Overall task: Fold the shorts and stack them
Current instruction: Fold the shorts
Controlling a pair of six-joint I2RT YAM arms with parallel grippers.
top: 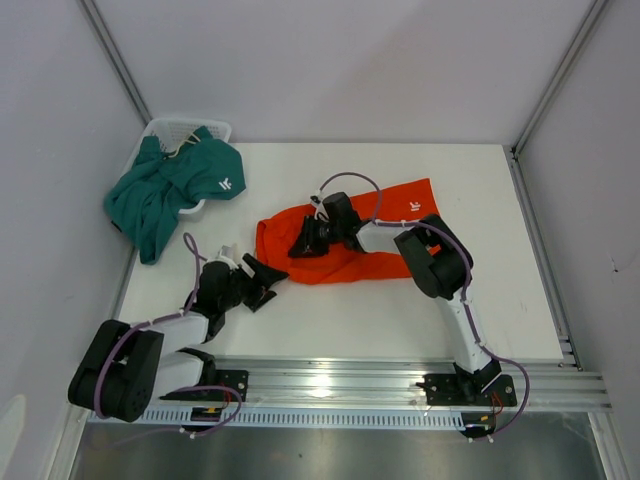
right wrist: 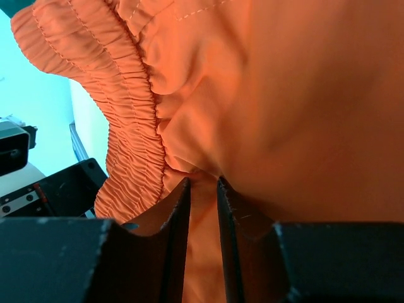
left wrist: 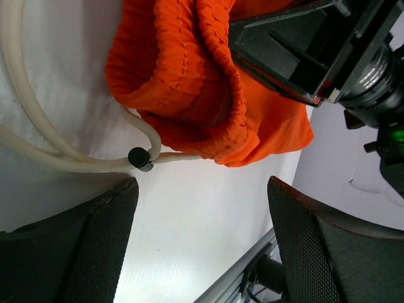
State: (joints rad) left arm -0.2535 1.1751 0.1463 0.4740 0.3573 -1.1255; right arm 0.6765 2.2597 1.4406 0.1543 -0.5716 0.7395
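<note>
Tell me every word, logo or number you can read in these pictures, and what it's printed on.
Green shorts: one small white logo, too small to read as letters.
Orange shorts: one small white logo, also too small to read.
Nothing else in any view carries words or numbers that can be read.

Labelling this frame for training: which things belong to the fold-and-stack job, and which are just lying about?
Job: orange shorts, pinched by the right gripper; teal shorts; left gripper, open.
Lying about: white basket, partly under the teal shorts.
</note>
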